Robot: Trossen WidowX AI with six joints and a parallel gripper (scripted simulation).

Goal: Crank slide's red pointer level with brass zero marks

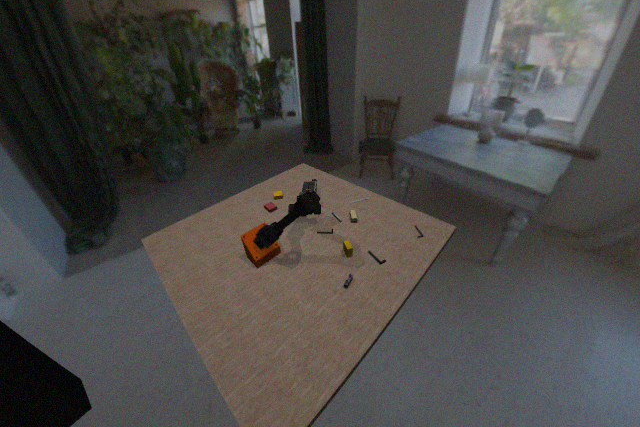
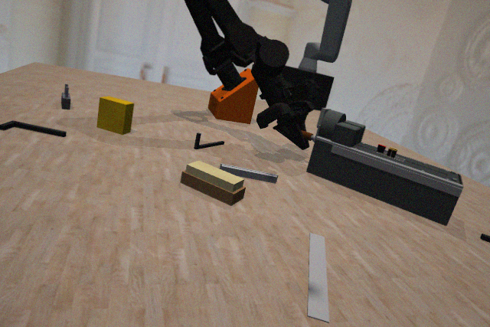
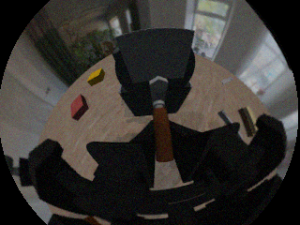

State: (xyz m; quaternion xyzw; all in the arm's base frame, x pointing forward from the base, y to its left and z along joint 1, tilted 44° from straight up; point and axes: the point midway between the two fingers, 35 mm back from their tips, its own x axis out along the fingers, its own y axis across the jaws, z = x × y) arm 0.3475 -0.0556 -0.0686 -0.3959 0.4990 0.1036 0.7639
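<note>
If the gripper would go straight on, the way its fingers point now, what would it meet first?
Probably the tabletop: the gripper, shut on the crank's brown handle, points down. How far below it lies is unclear.
</note>
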